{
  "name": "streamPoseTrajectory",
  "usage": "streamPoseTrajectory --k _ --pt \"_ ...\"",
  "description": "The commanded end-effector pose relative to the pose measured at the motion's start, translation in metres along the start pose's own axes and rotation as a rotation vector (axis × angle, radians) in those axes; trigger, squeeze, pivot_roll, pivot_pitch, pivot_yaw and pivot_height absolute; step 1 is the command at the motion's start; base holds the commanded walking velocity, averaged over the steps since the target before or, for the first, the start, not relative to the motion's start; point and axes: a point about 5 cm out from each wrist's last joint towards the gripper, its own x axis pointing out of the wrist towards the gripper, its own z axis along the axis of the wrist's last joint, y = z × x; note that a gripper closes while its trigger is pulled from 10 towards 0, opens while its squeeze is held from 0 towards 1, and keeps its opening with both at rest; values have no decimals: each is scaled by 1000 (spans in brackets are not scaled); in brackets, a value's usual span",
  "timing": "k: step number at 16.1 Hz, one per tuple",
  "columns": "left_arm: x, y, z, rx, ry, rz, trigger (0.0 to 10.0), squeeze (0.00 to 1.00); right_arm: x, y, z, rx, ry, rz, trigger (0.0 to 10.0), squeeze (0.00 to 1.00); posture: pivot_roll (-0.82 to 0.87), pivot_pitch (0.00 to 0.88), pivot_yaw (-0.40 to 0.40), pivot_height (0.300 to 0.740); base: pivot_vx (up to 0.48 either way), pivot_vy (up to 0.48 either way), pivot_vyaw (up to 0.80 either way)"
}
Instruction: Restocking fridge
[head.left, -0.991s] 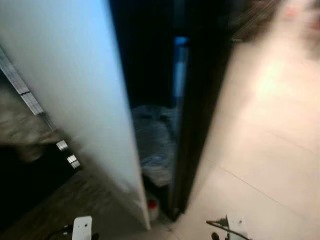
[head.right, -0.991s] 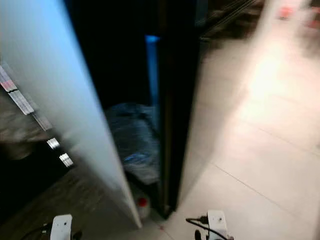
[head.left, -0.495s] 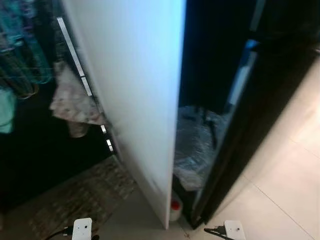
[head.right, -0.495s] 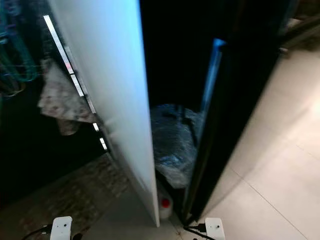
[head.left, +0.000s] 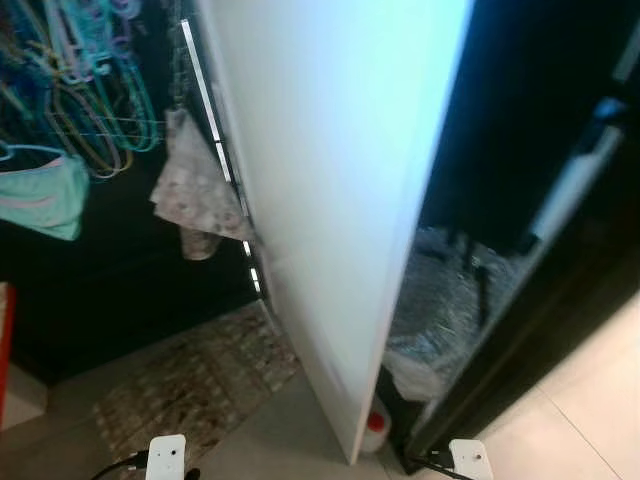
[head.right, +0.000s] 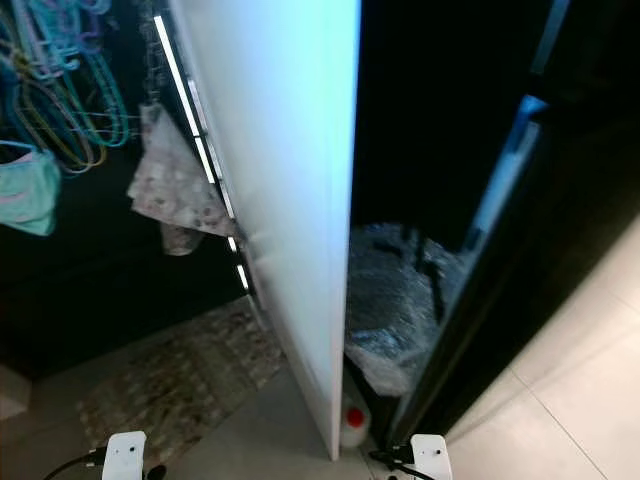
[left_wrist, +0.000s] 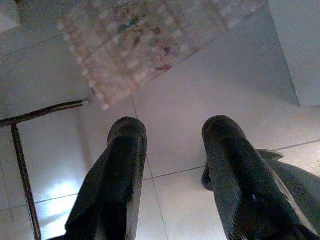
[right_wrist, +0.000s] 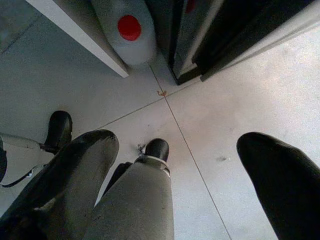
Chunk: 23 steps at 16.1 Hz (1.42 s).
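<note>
A tall white fridge side panel stands straight ahead, with a dark gap to its right. In that gap lies a crumpled clear plastic bag and, on the floor, a white jug with a red cap. A black door edge closes the gap on the right. Both arms hang low. My left gripper is open above the floor tiles, holding nothing. My right gripper is open too, above the tiles near the jug, with my own leg and foot beneath it.
Left of the panel, coloured hangers, a teal garment and a patterned cloth hang in a dark recess. A patterned rug lies on the floor below. A thin metal stand leg is near the left gripper. Pale tiles extend to the right.
The head camera has swung to the left: the white panel and gap slid right in the picture, and the hangers, cloth and rug came into sight. Nothing in the scene moved.
</note>
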Motion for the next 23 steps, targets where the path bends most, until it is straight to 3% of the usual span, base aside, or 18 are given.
streamPoseTrajectory --k 1,13,23 --pt "-1 2 -4 15 26 6 10000 0 0 -1 -4 13 18 -3 10000 0 5 31 29 740 0 0 800" --pt "-1 -2 -5 11 34 -4 10000 0 0 3 -1 7 14 13 10000 0 -1 44 26 740 0 0 777" --pt "-2 -5 -11 -5 55 -24 10000 0 0 1 -4 21 28 12 10000 0 -2 50 21 740 -51 0 0"
